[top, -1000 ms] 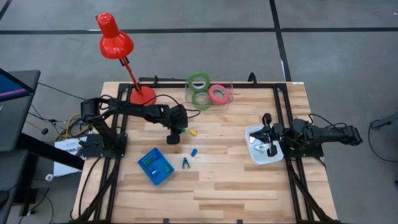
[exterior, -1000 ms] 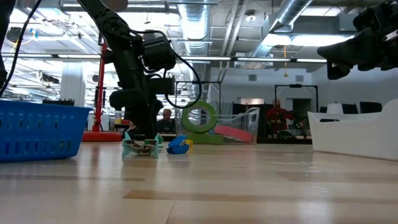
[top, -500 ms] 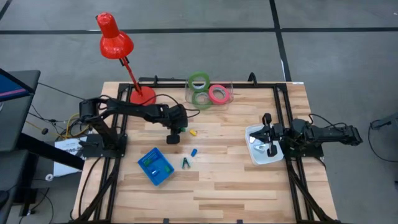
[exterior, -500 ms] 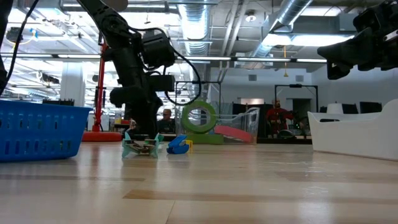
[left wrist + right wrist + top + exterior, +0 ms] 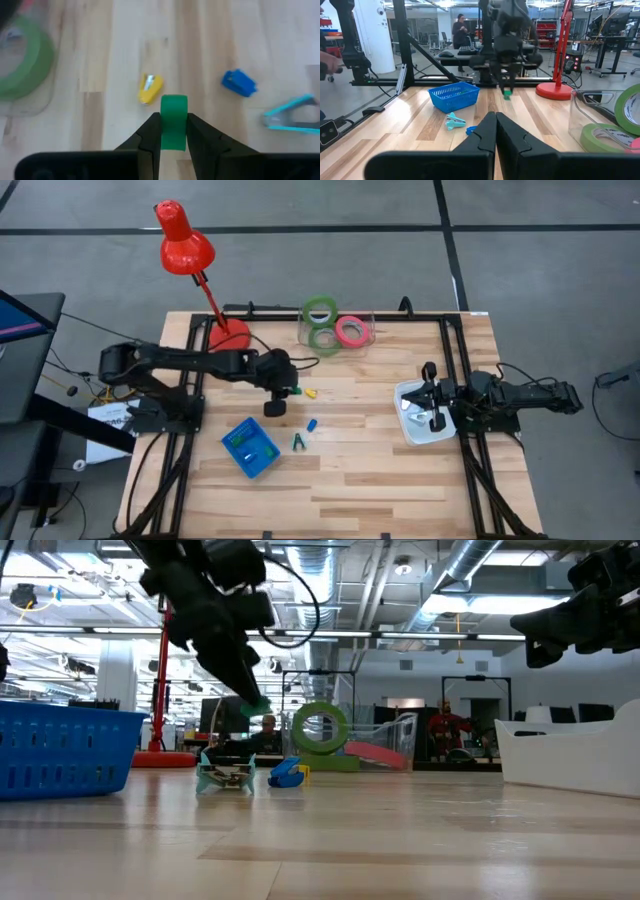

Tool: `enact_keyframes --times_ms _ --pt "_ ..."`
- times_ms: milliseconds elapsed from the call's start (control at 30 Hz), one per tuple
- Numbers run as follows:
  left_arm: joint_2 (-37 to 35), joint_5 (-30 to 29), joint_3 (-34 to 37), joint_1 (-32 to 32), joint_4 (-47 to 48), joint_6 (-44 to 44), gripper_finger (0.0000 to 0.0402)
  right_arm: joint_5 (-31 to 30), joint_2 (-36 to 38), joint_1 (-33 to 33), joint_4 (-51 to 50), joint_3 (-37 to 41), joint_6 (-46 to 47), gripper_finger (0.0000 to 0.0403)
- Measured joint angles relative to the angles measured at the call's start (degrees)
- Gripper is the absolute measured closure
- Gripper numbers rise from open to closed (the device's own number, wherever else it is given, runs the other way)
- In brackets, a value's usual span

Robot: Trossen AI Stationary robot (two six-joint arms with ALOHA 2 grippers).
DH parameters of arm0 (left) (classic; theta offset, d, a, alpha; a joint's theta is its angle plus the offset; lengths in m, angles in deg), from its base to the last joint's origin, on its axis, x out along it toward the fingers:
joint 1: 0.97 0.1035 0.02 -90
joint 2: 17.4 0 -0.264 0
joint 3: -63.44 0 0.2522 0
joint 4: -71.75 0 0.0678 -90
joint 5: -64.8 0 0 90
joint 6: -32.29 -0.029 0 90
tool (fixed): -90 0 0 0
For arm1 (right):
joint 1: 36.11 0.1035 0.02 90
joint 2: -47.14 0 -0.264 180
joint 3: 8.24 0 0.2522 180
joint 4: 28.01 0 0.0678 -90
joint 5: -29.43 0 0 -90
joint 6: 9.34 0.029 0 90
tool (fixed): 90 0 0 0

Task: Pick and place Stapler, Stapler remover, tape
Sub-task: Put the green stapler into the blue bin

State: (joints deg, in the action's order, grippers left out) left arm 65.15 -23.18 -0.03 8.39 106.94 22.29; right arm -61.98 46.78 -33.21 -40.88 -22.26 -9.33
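Left gripper (image 5: 173, 131) raised above table (image 5: 380, 470), clamping small green stapler (image 5: 173, 122), right gripper (image 5: 495, 131) clenched over white tray (image 5: 412, 432)

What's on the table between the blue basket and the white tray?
In the high view, a teal staple remover and a small blue piece lie between the blue basket and the white tray; beyond them, bare wood.

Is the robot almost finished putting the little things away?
Not yet. The blue basket already holds a few small pieces. The left gripper is lifting a small green piece above the table. A yellow piece, a blue piece and a teal staple remover still lie on the wood. The right gripper waits over the white tray.
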Motion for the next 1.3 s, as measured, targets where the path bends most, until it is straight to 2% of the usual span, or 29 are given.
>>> enact_keyframes --times_ms 333,567,800,1033,1300 --pt "-5.7 0.0 0.0 -6.7 1.7 -0.5 0.0335 0.0 0.0 0.0 0.0 0.0 0.0 0.0403" --pt "-10.0 0.4 0.0 -10.4 9.7 -0.5 0.0342 0.0 0.0 0.0 0.0 0.0 0.0 0.0403" --pt "-14.0 5.8 0.0 -10.5 18.1 -0.4 0.0344 0.0 0.0 0.0 0.0 0.0 0.0 0.0403" --pt "-14.7 10.0 0.0 -10.9 26.1 -0.1 0.0345 0.0 0.0 0.0 0.0 0.0 0.0 0.0403" --pt "-14.1 17.8 0.1 -11.9 27.4 -0.2 0.0345 0.0 0.0 0.0 0.0 0.0 0.0 0.0403"
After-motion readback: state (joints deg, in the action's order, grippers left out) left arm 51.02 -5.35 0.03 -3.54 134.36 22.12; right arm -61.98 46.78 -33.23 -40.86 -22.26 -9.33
